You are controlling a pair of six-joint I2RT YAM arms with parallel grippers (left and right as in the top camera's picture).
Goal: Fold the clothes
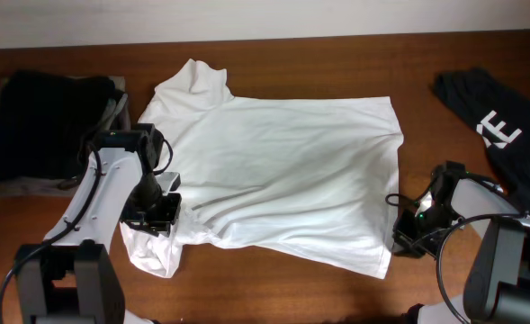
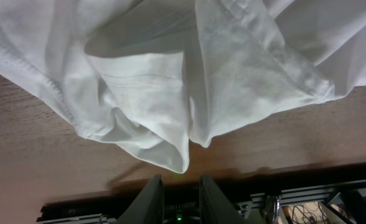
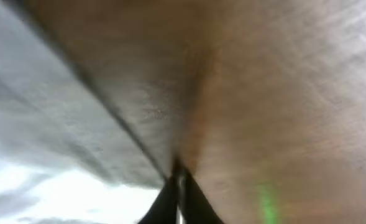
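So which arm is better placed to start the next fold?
Right, probably: the right pincer is shut at the T-shirt's hem corner; the left pincer shows a gap, the bunched sleeve just beyond.

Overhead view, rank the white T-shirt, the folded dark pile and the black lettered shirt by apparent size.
1. white T-shirt, clearly largest.
2. folded dark pile and black lettered shirt: look alike, unranked; the shirt runs off frame.

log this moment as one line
T-shirt: spread out, unfolded | left pincer: slightly open by bunched sleeve | right pincer: shut at hem, grip unclear
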